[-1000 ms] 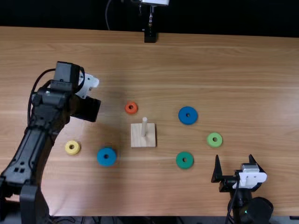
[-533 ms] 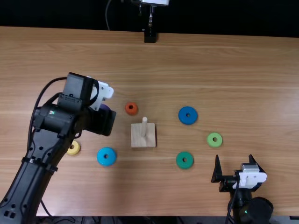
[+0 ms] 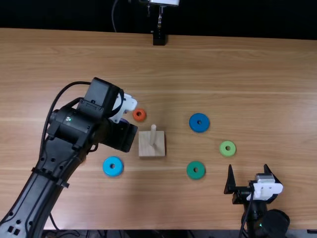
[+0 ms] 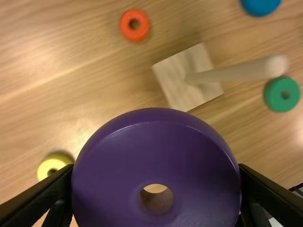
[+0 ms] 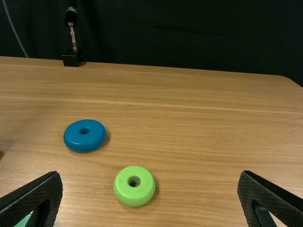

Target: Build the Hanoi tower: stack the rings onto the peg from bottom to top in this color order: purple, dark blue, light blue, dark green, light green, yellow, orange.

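My left gripper (image 3: 124,130) hangs over the table just left of the wooden peg base (image 3: 151,149). In the left wrist view that gripper (image 4: 156,189) is shut on the purple ring (image 4: 156,156), one finger at each side. The peg (image 4: 236,71) is bare and upright. Around it lie the orange ring (image 3: 139,115), light blue ring (image 3: 113,166), dark blue ring (image 3: 199,122), dark green ring (image 3: 195,170) and light green ring (image 3: 227,148); the yellow ring (image 4: 51,165) lies near a left finger. My right gripper (image 3: 251,181) stands open at the near right; in its wrist view the gripper (image 5: 150,189) holds nothing.
The wooden table (image 3: 223,69) spreads beyond the rings. At its far edge stands a black mount (image 3: 159,38) with a thin stem. A dark curtain (image 5: 189,33) hangs behind the table.
The left arm has moved right and slightly nearer, carrying the purple ring toward the peg base, and now covers most of the yellow ring in the top view. The right arm has stayed still.
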`<act>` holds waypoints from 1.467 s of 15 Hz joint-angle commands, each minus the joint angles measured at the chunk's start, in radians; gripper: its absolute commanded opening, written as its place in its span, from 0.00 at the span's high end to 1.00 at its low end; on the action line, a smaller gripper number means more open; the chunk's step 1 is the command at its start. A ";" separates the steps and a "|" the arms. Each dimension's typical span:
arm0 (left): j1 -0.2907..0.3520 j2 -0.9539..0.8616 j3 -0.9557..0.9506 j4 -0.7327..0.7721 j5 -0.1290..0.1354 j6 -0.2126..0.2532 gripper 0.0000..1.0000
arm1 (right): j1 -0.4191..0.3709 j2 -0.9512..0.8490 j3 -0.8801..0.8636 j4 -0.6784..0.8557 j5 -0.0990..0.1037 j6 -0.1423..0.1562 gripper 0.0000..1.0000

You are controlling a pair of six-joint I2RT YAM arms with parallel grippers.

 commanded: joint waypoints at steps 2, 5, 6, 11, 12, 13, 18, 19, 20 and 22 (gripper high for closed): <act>-0.040 0.030 0.065 -0.001 0.008 -0.020 1.00 | -0.011 -0.013 -0.057 -0.070 0.011 -0.002 0.00; -0.082 0.090 0.124 -0.001 -0.001 -0.066 1.00 | -0.011 -0.013 -0.057 -0.070 0.011 -0.002 0.00; -0.099 0.110 0.146 -0.001 -0.001 -0.068 1.00 | -0.011 -0.013 -0.057 -0.072 0.011 -0.002 0.00; -0.142 0.202 0.256 -0.001 -0.003 -0.120 1.00 | -0.011 -0.013 -0.057 -0.072 0.011 -0.002 0.00; -0.142 0.214 0.265 -0.001 -0.005 -0.120 1.00 | -0.011 -0.013 -0.057 -0.072 0.011 -0.002 0.00; -0.145 0.216 0.267 -0.001 -0.005 -0.120 1.00 | -0.011 -0.013 -0.057 -0.070 0.011 -0.002 0.00; -0.165 0.262 0.287 0.001 -0.005 -0.120 1.00 | -0.011 -0.013 -0.057 -0.070 0.011 -0.002 0.00; -0.168 0.263 0.298 0.001 -0.005 -0.120 1.00 | -0.011 -0.013 -0.057 -0.072 0.011 -0.002 0.00; -0.169 0.268 0.304 0.001 -0.005 -0.120 1.00 | -0.011 -0.013 -0.057 -0.072 0.011 -0.002 0.00; -0.171 0.300 0.325 -0.001 -0.005 -0.120 1.00 | -0.011 -0.013 -0.057 -0.072 0.011 -0.002 0.00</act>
